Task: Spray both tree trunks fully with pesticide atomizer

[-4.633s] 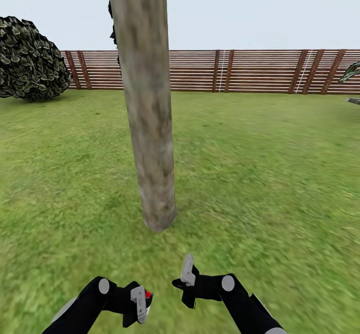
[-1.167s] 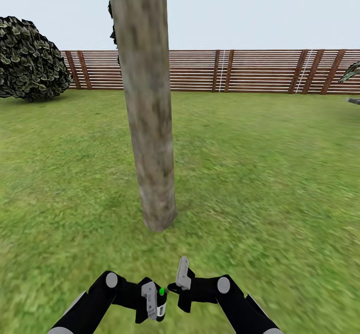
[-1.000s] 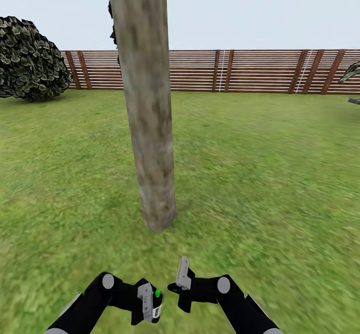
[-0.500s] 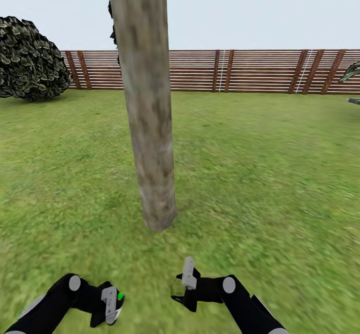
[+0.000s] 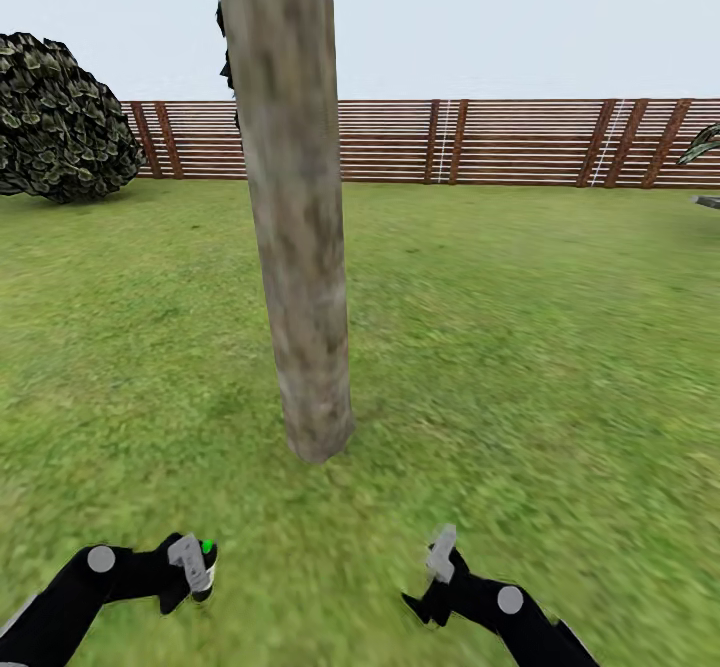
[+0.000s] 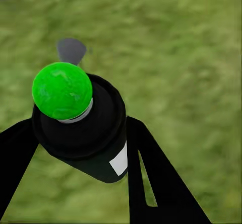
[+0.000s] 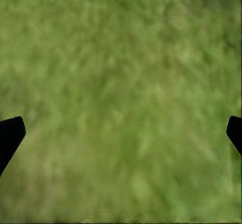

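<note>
A thick grey-brown tree trunk (image 5: 297, 217) rises from the grass floor (image 5: 520, 347) straight ahead, with its base a short way beyond my arms. No pesticide specks show on its bark. My left gripper (image 5: 192, 565) is low at the left, shut on the pesticide atomizer (image 5: 203, 559). In the left wrist view the atomizer (image 6: 85, 128) is a black bottle with a green ball on top and a white label, held between both black fingers (image 6: 151, 178). My right gripper (image 5: 438, 559) is low at the right, open over bare grass (image 7: 121, 108), its fingertips (image 7: 10, 136) far apart.
A brown slatted fence (image 5: 500, 142) closes the lawn at the back. A round dark bush (image 5: 60, 117) stands at the far left. A striped leaf (image 5: 703, 142) pokes in at the right edge. Open grass lies on both sides of the trunk.
Both arms have swung apart: the left one outward to the left with the atomizer, the right one outward to the right and lower. The atomizer's spot went from red to green.
</note>
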